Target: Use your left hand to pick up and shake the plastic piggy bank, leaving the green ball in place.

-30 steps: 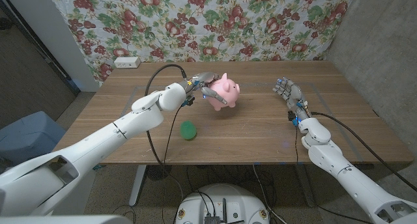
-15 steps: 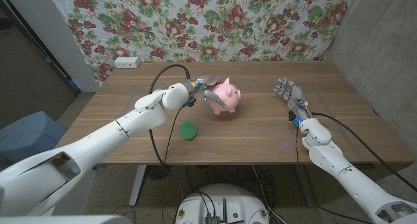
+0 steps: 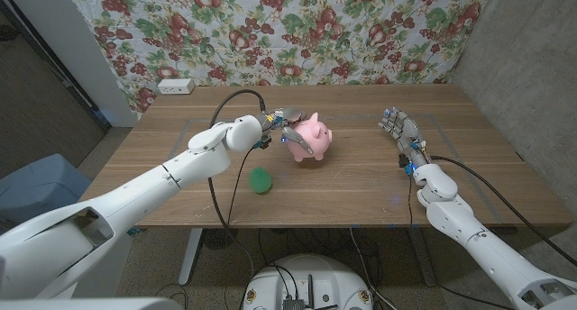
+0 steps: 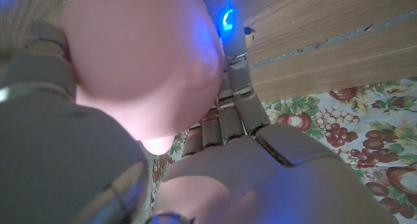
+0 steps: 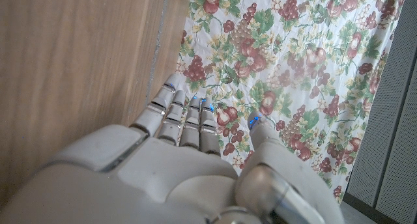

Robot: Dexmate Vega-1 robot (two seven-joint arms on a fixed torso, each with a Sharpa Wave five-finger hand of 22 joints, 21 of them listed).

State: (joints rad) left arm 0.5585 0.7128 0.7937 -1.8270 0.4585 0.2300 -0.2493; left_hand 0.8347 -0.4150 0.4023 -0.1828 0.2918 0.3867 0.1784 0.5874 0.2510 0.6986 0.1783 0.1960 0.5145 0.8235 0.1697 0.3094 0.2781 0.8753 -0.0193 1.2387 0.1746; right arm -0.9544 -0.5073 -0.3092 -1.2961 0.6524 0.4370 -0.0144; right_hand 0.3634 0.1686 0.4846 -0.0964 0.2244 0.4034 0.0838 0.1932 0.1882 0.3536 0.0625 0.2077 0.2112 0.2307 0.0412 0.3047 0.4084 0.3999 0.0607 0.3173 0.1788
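Piggy bank [image 3: 311, 138] apparently in left hand [image 3: 287, 127]

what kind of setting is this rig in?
Likely a lab or test room, not a home: a floral cloth hangs as a backdrop behind a wooden table, cables run along the arms, and the props are a pink piggy bank and green ball.

Even, soft overhead light falls on the wooden table [image 3: 361, 179] in the head view, with faint shadows under the green ball [image 3: 261, 180] and the piggy bank [image 3: 310, 138]. Left of the table the room goes dim. The wide lens bows the table's edges. In the left wrist view the piggy bank [image 4: 137, 61], held between thumb and fingers, is a blurred pink mass tinged by a blue glow. The right wrist view is bright and fairly sharp.
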